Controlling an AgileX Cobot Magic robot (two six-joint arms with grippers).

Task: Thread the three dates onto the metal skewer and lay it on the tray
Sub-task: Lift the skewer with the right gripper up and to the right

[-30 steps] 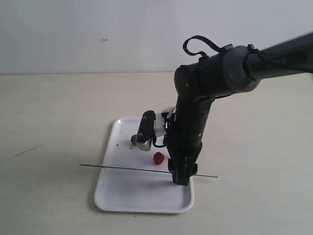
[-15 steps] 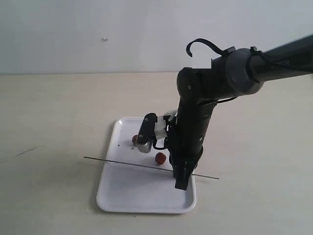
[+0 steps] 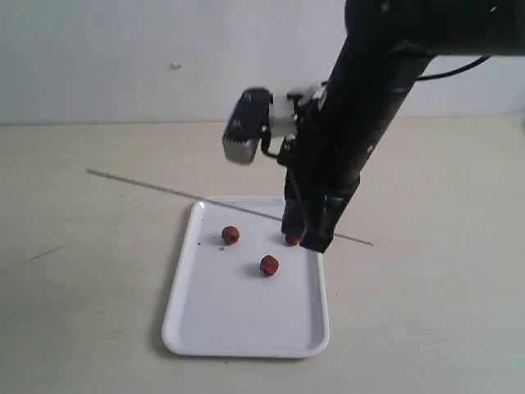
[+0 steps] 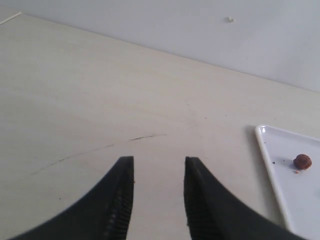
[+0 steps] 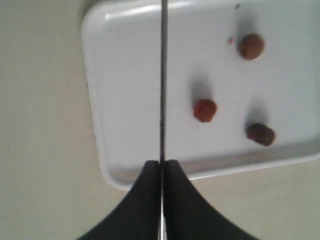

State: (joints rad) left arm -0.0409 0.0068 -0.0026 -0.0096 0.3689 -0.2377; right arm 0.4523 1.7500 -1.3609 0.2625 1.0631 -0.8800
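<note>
My right gripper (image 3: 307, 236) is shut on the metal skewer (image 3: 164, 191), which hangs in the air above the far part of the tray (image 3: 238, 320) and slants up to the left. In the right wrist view the skewer (image 5: 162, 75) runs straight out from the closed fingertips of the right gripper (image 5: 161, 163) over the tray (image 5: 100, 135). Three dates lie loose on the tray: one (image 3: 230, 235), a second (image 3: 269, 265), and a third (image 3: 292, 240) partly hidden behind the gripper. My left gripper (image 4: 158, 161) is open over bare table, left of the tray (image 4: 272, 165).
The tray lies on a pale wooden table (image 3: 82, 271). A white wall (image 3: 123, 57) rises behind it. A camera block (image 3: 246, 125) sticks out from the right arm above the tray's far edge. A thin dark scratch (image 4: 145, 136) marks the table ahead of the left gripper.
The right gripper has risen from the tray with the skewer, whose left end is now tilted higher. The third date has come into sight.
</note>
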